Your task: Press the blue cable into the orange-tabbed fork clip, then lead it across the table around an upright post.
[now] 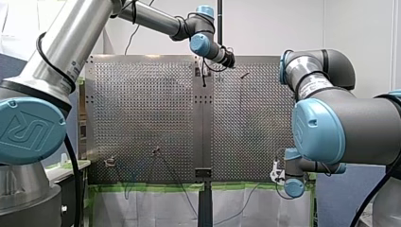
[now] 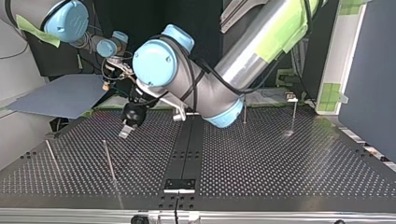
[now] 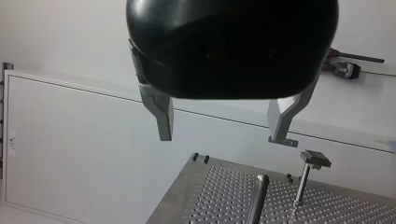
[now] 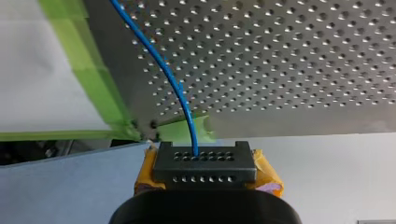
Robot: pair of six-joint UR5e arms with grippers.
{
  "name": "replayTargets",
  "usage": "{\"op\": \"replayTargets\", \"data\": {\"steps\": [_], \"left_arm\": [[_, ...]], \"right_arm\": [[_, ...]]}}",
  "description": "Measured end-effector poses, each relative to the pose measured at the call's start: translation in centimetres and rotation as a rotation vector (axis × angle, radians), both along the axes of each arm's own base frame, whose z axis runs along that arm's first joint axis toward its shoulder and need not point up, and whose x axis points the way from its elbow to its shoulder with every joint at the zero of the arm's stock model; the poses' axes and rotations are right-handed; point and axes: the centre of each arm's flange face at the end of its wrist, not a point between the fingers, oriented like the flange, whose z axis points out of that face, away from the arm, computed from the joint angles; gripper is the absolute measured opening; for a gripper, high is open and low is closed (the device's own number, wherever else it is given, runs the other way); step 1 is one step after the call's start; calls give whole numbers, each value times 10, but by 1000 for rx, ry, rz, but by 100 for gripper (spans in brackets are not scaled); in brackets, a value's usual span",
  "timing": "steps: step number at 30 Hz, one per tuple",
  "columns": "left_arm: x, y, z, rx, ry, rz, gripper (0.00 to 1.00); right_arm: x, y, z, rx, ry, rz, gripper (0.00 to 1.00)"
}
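- Right gripper (image 4: 205,161): clamped tight on a black block drilled with rows of small round holes (image 4: 205,169); yellow pads either side of it; thin blue cable entering at the block's far edge
- Left gripper (image 3: 224,137): rounded black body, two grey metal fingers (image 3: 163,116) spread wide, nothing between them, touching nothing
- Blue cable: smooth round sheath, even colour; running from the right gripper in a gentle curve ahead over the table, then out of the wrist view
- Silver metal table (image 4: 289,60): matte, flat, regular grid of small holes; bright green tape (image 4: 93,74) along its edge, near the block end of the cable
- Right gripper off the table's edge, at the top view's upper left, above a flat grey-blue sheet (image 2: 56,95)
- Left gripper hanging above the table in the top view's left half
- Ahead of the left gripper: round-topped steel upright post (image 3: 258,198); beside it a thinner post with a flat T-shaped head (image 3: 316,159); both standing on the table, clear of the fingers
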Motion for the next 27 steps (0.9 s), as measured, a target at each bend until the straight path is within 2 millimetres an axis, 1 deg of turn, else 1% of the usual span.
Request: {"op": "replayTargets", "data": {"steps": [5,13,22,27], "left_arm": [[1,1,0,1,1,4,100],[7,8,0,8,4,56,100],[7,19,-4,63,24,138,100],[7,21,-5,75,27,159,100]], "right_arm": [[0,2,-1,16,2,1,0],[2,3,-2,19,3,5,0],[3,4,-2,28,4,7,0],[3,4,-2,28,4,7,0]]}}
